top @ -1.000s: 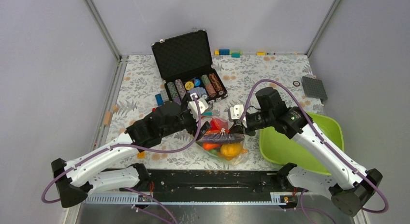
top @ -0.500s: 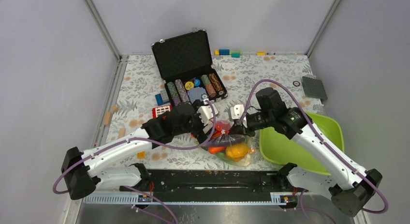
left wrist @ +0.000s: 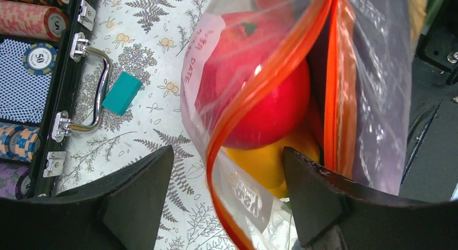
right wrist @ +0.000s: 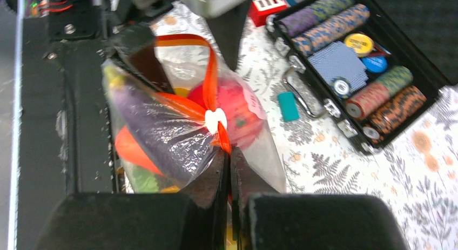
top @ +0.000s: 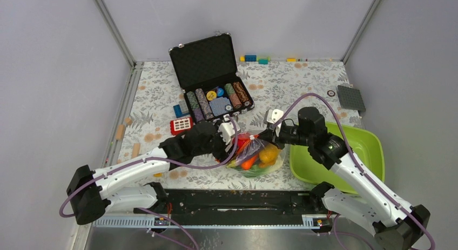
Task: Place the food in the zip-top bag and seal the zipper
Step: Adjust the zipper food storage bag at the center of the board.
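In the top view the bag (top: 258, 155) lies near the near edge of the table (top: 302, 82), just left of the tray (top: 372, 147), and food shows through its clear plastic. The left claw (top: 229, 135) is at the bag's left end and the right claw (top: 268, 134) at its far right corner, so the bag sits between them. From here I cannot tell how far either is open. Beyond the bag stands the open case (top: 208, 66) with its chips (top: 216, 101)

In the left wrist view the left claw's jaws stand wide apart and hold nothing. The zipper (left wrist: 259, 93) runs between the two fingers (left wrist: 135, 201) without being pinched. Its two orange strips lie apart here, so the mouth gapes. The tomato (left wrist: 275, 104) and a pepper (left wrist: 267, 163) lie inside the bag, just beyond the claw. A teal brick (left wrist: 122, 93) lies on the table at the left, beside the case's handle (left wrist: 100, 82)

In the right wrist view the right claw's jaws are pressed together on the zipper, with the white slider (right wrist: 216, 119) just past the fingertips. Beyond the slider the strip opens into a loop. The bag spreads away from the claw toward the left, with the eggplant (right wrist: 146, 117), carrot (right wrist: 127, 147) and lettuce (right wrist: 140, 180) in it. The case lies well to the right
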You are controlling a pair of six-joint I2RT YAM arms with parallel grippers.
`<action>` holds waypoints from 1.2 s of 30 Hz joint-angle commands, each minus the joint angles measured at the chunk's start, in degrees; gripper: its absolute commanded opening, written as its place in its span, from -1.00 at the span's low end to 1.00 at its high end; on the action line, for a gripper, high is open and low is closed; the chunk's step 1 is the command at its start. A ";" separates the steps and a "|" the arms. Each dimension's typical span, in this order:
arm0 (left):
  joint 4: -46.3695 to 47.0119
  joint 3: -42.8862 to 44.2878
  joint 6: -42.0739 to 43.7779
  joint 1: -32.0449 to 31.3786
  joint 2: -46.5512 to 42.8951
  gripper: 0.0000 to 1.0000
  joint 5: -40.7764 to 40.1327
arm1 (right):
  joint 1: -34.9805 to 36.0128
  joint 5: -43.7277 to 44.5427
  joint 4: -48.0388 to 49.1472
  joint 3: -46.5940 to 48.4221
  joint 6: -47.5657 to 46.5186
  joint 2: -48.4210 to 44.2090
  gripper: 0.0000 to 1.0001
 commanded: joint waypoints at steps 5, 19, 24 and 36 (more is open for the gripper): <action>-1.56 -3.46 -5.31 -0.16 -4.27 0.42 -1.13 | -1.97 11.93 16.03 -3.65 13.61 -5.81 -1.00; -12.26 2.30 -9.46 -0.15 -1.83 -1.00 -6.29 | -2.15 18.36 15.82 -4.08 16.97 -8.82 -1.00; -18.76 8.05 -13.03 -0.15 -3.91 -1.00 -15.37 | -2.17 33.69 11.41 -0.93 16.16 -8.16 -1.00; -23.91 10.60 -16.50 -0.28 -10.23 -1.00 -23.67 | -2.18 25.30 1.25 0.14 8.48 -7.90 -1.00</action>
